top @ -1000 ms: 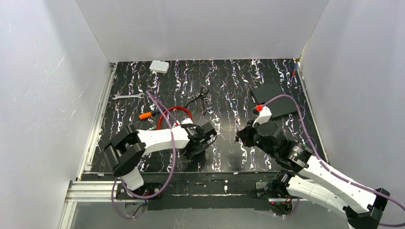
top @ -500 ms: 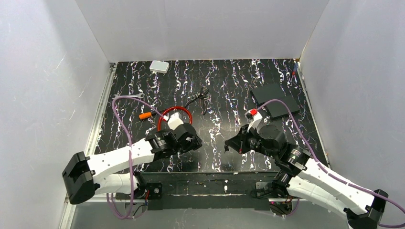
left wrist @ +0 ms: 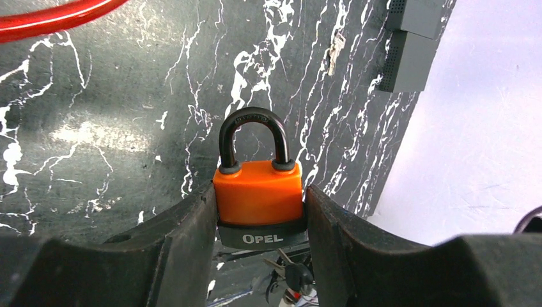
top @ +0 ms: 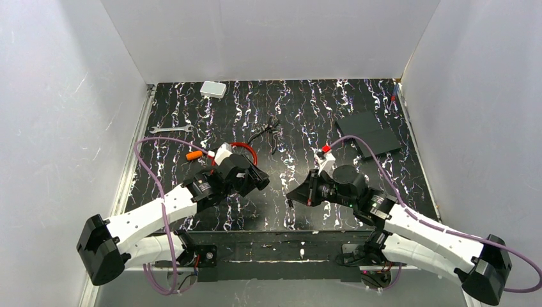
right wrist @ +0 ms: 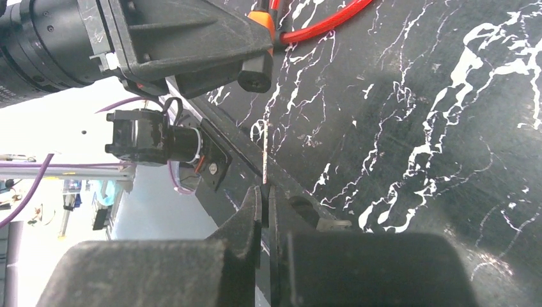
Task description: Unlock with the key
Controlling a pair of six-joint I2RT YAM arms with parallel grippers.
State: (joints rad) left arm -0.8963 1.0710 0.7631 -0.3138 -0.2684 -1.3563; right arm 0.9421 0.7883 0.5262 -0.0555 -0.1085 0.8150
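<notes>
The right pincer (right wrist: 264, 192) is pressed together on the key (right wrist: 264, 153). Only the thin pale metal blade shows, seen edge-on as a narrow sliver standing straight out past the fingertips; its head is hidden between the fingers. The blade points toward the left pincer (top: 261, 183) and is apart from it, with a gap of bare worktop (top: 307, 109) between the two.

The left pincer pinches the padlock (left wrist: 258, 195) by its sides. The padlock has an orange body, a dark band along the bottom lettered OPEL, and a black shackle, closed, sticking out beyond the fingertips.

Both pincers hang low near the worktop's near edge, which runs just behind the blade in the right wrist view. The red cable loop (top: 247, 148) lies just beyond the left pincer, with an orange-handled piece (top: 193, 155) beside it. The pliers (top: 268, 135) lie past the loop, and a flat black plate (top: 374, 134) lies toward the far right. The middle strip between them is bare. White walls close the left, far and right sides.
</notes>
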